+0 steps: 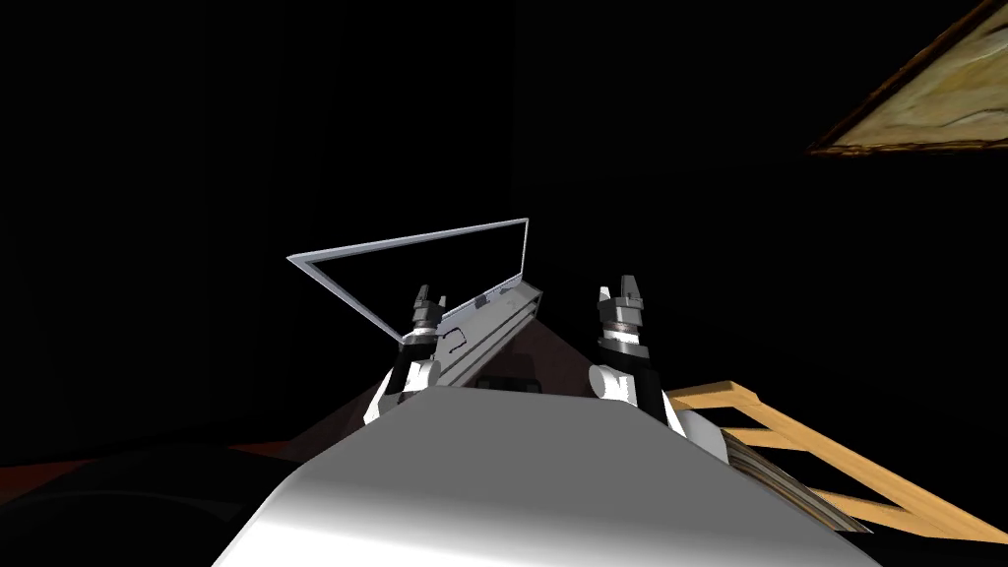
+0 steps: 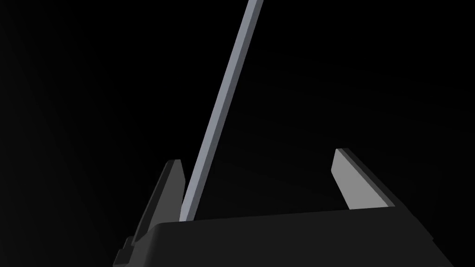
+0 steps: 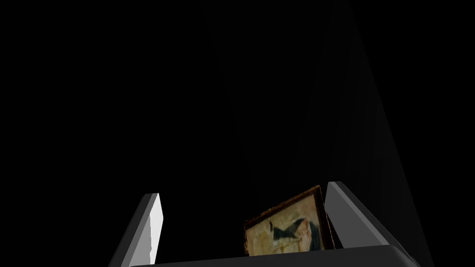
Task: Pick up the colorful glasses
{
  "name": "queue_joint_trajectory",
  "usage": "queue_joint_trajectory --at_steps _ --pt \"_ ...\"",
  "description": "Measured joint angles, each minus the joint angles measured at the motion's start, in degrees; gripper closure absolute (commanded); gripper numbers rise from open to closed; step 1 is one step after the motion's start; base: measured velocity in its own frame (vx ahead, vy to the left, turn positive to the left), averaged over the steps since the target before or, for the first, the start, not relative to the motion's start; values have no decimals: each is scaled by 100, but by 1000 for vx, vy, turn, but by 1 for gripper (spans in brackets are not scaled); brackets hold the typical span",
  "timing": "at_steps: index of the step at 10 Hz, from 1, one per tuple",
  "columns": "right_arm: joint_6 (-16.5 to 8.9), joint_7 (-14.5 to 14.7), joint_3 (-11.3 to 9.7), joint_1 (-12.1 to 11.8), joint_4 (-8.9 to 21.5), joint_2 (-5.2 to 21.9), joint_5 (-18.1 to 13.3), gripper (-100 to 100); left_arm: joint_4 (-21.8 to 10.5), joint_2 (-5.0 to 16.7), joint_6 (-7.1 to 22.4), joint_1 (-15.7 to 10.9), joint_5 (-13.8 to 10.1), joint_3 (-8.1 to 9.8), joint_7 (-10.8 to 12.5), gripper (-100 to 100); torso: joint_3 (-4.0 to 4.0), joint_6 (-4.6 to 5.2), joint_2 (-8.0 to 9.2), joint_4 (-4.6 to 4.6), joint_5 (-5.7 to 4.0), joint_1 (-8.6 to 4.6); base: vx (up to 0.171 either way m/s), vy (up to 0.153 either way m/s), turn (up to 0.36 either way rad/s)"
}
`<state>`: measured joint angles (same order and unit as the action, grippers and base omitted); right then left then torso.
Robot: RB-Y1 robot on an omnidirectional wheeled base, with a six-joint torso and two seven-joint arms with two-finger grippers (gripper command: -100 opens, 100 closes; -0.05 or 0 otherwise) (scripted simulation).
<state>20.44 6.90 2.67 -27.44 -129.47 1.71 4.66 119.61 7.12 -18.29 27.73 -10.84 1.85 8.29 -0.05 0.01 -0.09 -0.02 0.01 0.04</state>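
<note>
The scene is very dim. My left gripper (image 1: 423,295) is raised in front of a long grey dresser (image 1: 492,317) with a dark mirror. In the left wrist view my left gripper (image 2: 258,156) is open, and a thin grey edge of the mirror's frame (image 2: 222,106) runs up close beside one finger (image 2: 169,185). My right gripper (image 1: 622,287) is held up to the right of the dresser and its mirror, apart from it. Its fingers (image 3: 155,222) stand open with nothing between them.
The dresser stands on a dim reddish-brown floor (image 1: 556,356). A small dark shape near my chest is part of my own body. A light wooden slatted frame (image 1: 787,443) stands at the lower right. Black area surrounds the dresser.
</note>
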Motion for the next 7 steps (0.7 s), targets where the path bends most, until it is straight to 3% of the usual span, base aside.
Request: queue_joint_trajectory --at_steps 7 --pt "0 0 1 -1 0 0 0 0 -1052 201 536 -225 -393 20 270 -100 1 -3 1 0 -1 -1 18 6 -112"
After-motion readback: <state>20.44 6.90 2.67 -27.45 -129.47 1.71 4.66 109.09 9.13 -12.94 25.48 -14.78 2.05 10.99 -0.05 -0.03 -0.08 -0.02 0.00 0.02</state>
